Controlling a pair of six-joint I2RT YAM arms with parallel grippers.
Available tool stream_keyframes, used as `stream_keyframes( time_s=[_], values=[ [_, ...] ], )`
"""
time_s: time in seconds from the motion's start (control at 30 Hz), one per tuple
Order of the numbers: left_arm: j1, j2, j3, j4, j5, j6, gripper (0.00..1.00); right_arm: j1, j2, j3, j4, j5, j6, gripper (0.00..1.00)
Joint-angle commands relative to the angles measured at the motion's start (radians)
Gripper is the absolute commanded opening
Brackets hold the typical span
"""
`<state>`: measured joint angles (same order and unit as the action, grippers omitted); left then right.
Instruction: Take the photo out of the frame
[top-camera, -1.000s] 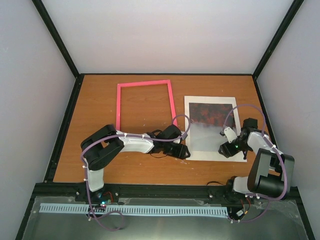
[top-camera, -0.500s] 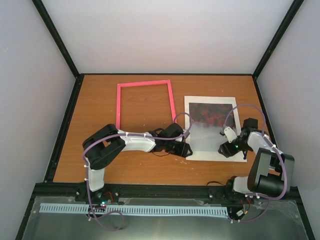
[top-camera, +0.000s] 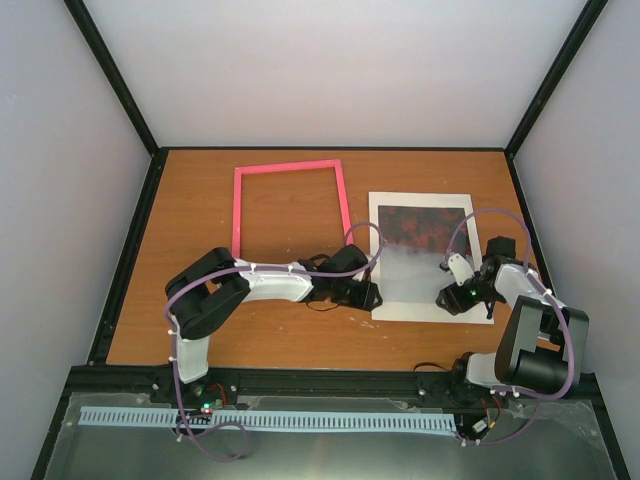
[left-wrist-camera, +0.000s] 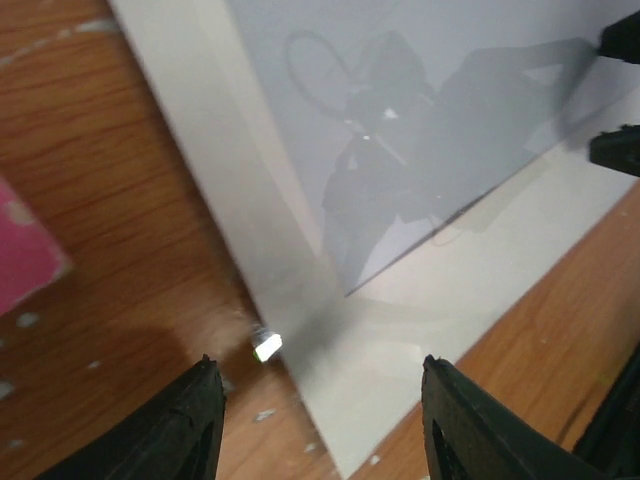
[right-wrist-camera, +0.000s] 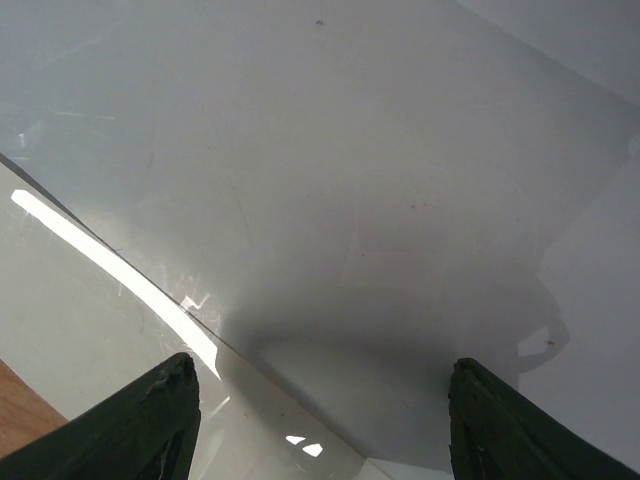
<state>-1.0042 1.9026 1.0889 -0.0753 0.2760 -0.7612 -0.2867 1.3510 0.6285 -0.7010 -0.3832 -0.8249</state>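
Observation:
The pink frame (top-camera: 290, 168) lies flat at the far left of the table, with bare wood showing through it. The photo (top-camera: 424, 232), dark red and black at its far end and pale at its near end, lies on a white mat sheet (top-camera: 412, 309) to the frame's right. My left gripper (top-camera: 366, 295) is open and empty over the mat's near left corner (left-wrist-camera: 400, 385); the photo's pale end (left-wrist-camera: 430, 110) is ahead of it. My right gripper (top-camera: 453, 297) is open and empty low over the photo's pale end (right-wrist-camera: 330, 150).
A corner of the pink frame (left-wrist-camera: 25, 262) shows at the left of the left wrist view. A small shiny bit (left-wrist-camera: 266, 346) lies on the wood at the mat's edge. Black rails border the table (top-camera: 138, 342), with grey walls close around.
My left gripper has shifted slightly toward the far side along the mat's left corner. The right arm, photo and frame have not moved.

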Motion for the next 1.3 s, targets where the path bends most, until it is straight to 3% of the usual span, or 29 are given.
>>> stream_keyframes(
  time_s=[0.0,0.43,1.27],
  values=[
    [-0.007,-0.024,-0.002,-0.073,-0.065,-0.05,0.55,-0.004,0.014,-0.024,-0.005,-0.019,-0.01,0.67],
    [-0.007,0.097,0.099,-0.027,0.017,-0.014,0.55,-0.009,0.012,-0.027,-0.011,-0.024,-0.011,0.67],
    [-0.007,-0.002,0.096,0.073,-0.012,-0.003,0.53,-0.022,0.033,-0.024,-0.015,-0.047,-0.015,0.67]
  ],
)
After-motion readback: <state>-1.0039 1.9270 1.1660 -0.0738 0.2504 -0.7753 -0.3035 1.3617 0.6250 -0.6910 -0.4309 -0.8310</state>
